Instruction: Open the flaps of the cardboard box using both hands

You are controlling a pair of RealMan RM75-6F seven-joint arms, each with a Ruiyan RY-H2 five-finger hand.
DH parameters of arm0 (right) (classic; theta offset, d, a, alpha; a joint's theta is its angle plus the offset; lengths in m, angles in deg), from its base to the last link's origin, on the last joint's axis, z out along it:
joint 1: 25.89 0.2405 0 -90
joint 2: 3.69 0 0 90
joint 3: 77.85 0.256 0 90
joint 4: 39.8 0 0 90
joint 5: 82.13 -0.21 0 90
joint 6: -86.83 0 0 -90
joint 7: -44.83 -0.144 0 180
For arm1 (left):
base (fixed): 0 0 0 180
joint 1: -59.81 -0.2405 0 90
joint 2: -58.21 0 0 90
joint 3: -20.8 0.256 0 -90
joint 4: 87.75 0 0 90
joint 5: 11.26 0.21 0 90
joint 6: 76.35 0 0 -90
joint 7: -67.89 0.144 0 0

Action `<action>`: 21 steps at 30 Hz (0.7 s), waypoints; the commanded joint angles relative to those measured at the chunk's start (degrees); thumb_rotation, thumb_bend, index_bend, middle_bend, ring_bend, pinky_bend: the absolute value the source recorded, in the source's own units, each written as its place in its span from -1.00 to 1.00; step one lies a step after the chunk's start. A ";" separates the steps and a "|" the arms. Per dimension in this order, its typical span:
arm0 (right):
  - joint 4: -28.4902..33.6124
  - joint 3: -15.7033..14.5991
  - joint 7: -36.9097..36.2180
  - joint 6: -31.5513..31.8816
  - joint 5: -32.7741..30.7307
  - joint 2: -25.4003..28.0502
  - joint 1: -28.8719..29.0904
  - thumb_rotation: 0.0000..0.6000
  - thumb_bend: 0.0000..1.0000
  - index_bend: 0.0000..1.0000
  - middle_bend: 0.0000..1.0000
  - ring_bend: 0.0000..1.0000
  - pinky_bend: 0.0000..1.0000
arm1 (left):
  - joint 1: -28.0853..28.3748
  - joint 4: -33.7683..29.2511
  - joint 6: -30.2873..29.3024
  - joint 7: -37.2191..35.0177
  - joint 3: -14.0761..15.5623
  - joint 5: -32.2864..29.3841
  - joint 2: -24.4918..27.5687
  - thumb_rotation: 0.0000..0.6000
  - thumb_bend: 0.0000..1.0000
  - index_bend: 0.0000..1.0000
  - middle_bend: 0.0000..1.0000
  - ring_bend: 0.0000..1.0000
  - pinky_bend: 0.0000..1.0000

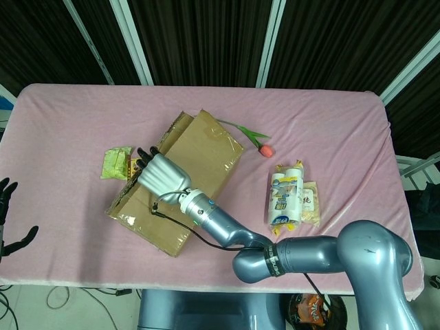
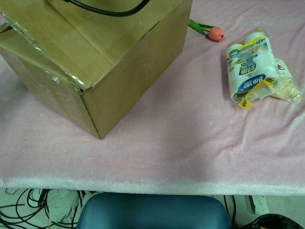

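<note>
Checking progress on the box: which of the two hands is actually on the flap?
The right hand, its fingers hooked over the far-left edge of the cardboard box's top flap. The left hand hangs apart at the table's left edge, touching nothing.

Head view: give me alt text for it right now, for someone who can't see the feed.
The right hand rests on the cardboard box, fingertips at the edge of a lifting top flap. On the pink table cover lie a tulip, a white packet and a yellow packet; the left hand hovers at the left edge.
</note>
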 commanded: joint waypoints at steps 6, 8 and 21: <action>6.65 -1.07 5.63 1.98 -2.07 4.98 0.86 1.00 0.92 0.24 -0.49 -0.77 -0.50 | -0.18 -0.06 -0.60 0.00 0.17 0.59 0.02 1.00 -0.58 -1.00 -1.00 -1.00 -1.00; 8.08 -1.16 6.96 2.38 -3.10 6.25 1.16 1.00 0.81 0.24 -0.51 -0.77 -0.50 | -0.21 -0.01 -0.71 -0.06 0.14 0.61 0.02 1.00 -0.58 -1.00 -1.00 -1.00 -1.00; 15.94 -4.22 15.46 5.31 -9.66 14.78 2.24 1.00 0.14 -0.30 -0.68 -0.88 -0.54 | -0.32 0.13 -1.44 0.64 0.41 1.66 0.01 1.00 -0.58 -1.00 -1.00 -1.00 -1.00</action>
